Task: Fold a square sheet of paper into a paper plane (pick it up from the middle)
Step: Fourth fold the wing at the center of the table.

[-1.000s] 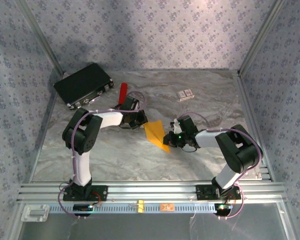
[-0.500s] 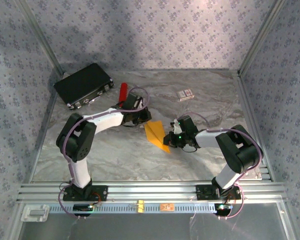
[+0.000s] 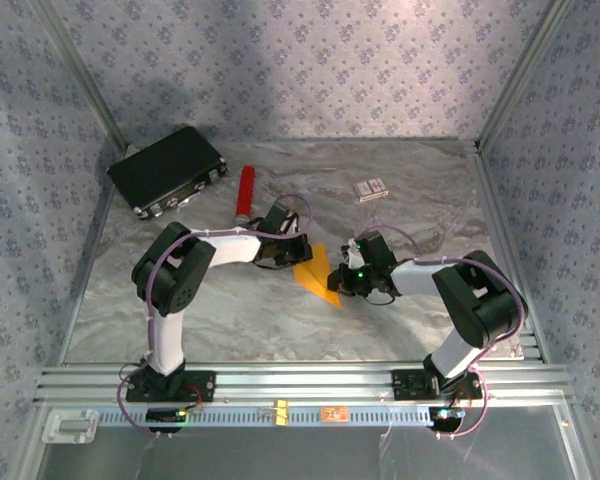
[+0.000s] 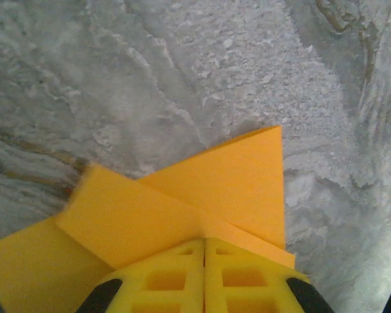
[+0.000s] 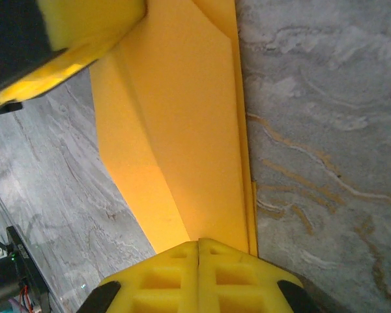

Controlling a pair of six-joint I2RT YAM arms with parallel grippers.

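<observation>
My top camera looks steeply down from high behind the arms (image 3: 170, 290), far off, taking in the whole table (image 3: 230, 320); each wrist camera peers along its own fingers, very close; left gripper (image 4: 204, 242) and right gripper (image 5: 199, 246) both face the same orange paper (image 4: 228, 176) just ahead of the fingertips.

Soft, even overhead light, faint shadows under the arms; slight close-range blur in both wrist views

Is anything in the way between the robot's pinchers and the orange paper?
No, nothing I can see is in the way. The left gripper and the right gripper are both shut, with their tips right on the orange paper, one at each end.
</observation>
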